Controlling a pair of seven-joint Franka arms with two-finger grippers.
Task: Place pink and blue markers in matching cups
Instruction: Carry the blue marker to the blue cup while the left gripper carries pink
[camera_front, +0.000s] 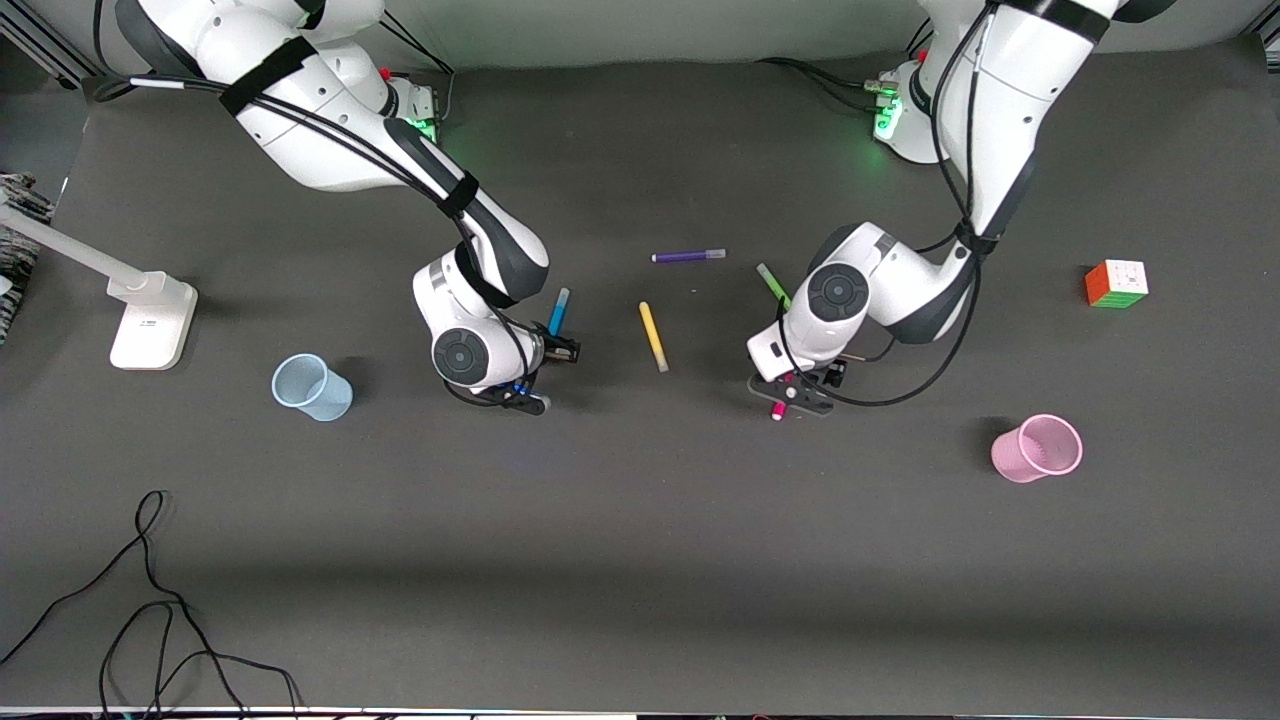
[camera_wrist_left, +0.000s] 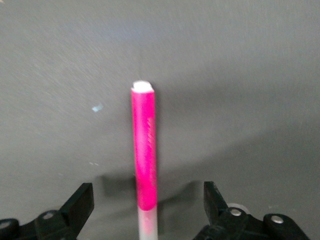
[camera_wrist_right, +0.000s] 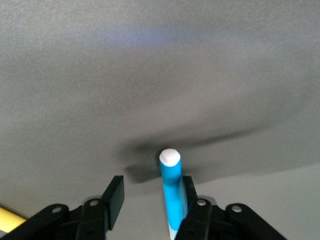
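Pink marker (camera_wrist_left: 144, 150) between left claw (camera_wrist_left: 147, 210) fingers

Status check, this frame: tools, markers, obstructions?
Left tool open astride pink marker. Right tool open astride blue marker. Blue cup, pink cup upright, unobstructed.

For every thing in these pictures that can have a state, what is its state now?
Pink marker: lying on the table, between the open fingers of the left gripper.
Blue marker: between the open fingers of the right gripper.
Blue cup: empty, tilted.
Pink cup: empty, tilted.
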